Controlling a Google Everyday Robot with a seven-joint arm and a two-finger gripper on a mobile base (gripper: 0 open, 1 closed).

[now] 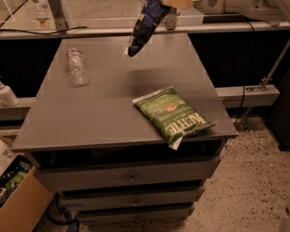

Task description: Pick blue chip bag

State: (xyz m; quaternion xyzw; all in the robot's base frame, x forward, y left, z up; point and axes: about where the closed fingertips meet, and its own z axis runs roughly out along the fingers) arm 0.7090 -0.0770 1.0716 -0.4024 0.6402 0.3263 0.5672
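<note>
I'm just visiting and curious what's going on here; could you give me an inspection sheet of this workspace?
Surface: grey table with drawers below.
Job's things: blue bag hangs in the air over the table's far side.
Clutter: green bag flat near the front right corner; clear bottle on its side, far left.
Gripper: gripper at the top edge, shut on the blue bag's top.
Cables: black cable along the rear rail; another hanging at right.
Surroundings: cardboard box lower left; speckled floor.

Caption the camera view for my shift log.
Claw at top edge holds blue chip bag above table; green chip bag lies flat.
</note>
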